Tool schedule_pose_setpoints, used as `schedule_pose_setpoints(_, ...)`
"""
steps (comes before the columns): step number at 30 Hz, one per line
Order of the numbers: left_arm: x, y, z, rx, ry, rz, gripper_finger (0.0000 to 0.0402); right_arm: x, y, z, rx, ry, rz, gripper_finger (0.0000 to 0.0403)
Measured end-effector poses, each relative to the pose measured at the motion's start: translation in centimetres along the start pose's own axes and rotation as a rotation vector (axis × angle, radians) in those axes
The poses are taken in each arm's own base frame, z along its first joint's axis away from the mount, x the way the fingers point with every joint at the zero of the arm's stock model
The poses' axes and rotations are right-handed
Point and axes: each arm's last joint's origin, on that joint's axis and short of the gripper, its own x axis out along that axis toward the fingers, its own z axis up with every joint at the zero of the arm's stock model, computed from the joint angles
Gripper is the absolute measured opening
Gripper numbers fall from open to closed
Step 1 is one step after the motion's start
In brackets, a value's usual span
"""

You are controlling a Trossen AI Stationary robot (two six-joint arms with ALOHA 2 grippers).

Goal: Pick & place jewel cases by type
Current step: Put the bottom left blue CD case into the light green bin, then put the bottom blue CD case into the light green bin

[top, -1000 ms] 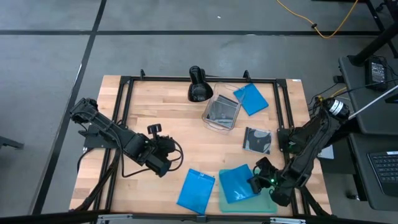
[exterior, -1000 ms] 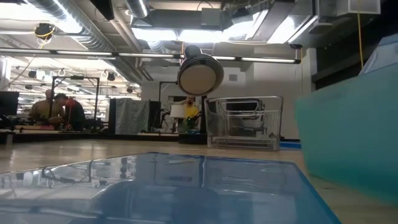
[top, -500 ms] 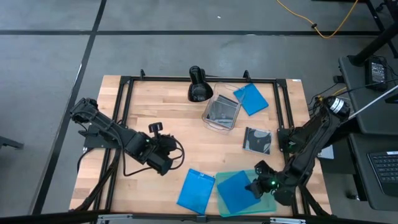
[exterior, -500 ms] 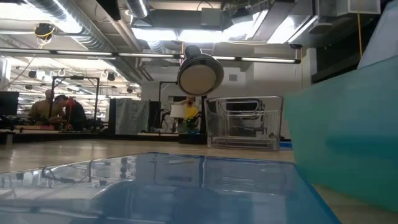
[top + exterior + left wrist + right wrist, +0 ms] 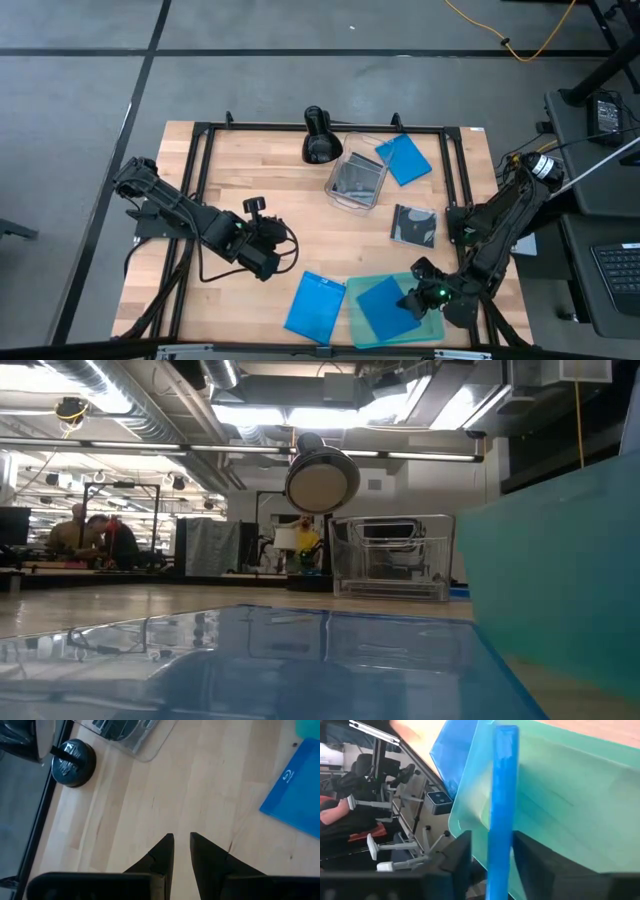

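Note:
A bright blue jewel case (image 5: 383, 308) stands tilted over the translucent teal tray (image 5: 432, 330) at the near right. My right gripper (image 5: 412, 300) is open at its right edge. The case shows edge-on (image 5: 502, 795) between the fingers. A second blue case (image 5: 315, 305) lies on the wood just left of the tray, and a third (image 5: 404, 158) lies at the far right. One black-and-clear disc case (image 5: 413, 225) lies mid-right, and another lies in the clear tub (image 5: 356, 180). My left gripper (image 5: 272, 256) hovers over bare wood, fingertips (image 5: 181, 840) slightly apart, holding nothing. My right gripper stands with a finger (image 5: 457, 855) on either side of the blue case's edge (image 5: 501, 835), coming slanting down from the table's right. A strip of teal shows between that finger and the case. Whether the other finger touches the case I cannot tell.
A black round-headed stand (image 5: 318, 135) sits at the far edge beside the tub. A black metal frame (image 5: 200, 180) runs along the table's left, far and right sides. Bare wood lies between my left gripper and the disc case. People sit at desks (image 5: 95, 535) in the room behind.
The blue case, first tilted with its far end raised over the tray's rim, is still tilted up at my right gripper. The tray itself has shifted a little toward the table's left. My right gripper has stayed at the case's right edge.

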Motion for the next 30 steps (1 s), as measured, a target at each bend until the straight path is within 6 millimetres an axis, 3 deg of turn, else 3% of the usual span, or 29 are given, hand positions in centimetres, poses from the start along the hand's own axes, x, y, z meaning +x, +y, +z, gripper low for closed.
schedule_pose_setpoints(6,0.0,0.0,0.0,0.013,0.000,-0.001,0.0055,0.0,-0.2,0.0,0.043,0.031,-0.032,0.0218)
schedule_pose_setpoints(14,0.0,-0.1,0.1,0.018,-0.009,-0.007,0.0055,-0.9,0.0,0.0,0.053,0.098,-0.158,0.0229)
schedule_pose_setpoints(19,0.0,-0.1,0.1,0.017,-0.010,-0.007,0.0055,-3.2,1.7,0.5,0.019,0.109,-0.265,0.0229)
schedule_pose_setpoints(24,0.0,-0.1,0.1,0.017,-0.010,-0.007,0.0055,-6.9,3.7,1.5,-0.027,0.113,-0.385,0.0229)
schedule_pose_setpoints(30,0.1,-0.2,0.2,-0.076,-0.022,-0.007,0.0055,-9.4,4.7,3.7,-0.338,-0.085,-0.413,0.0229)
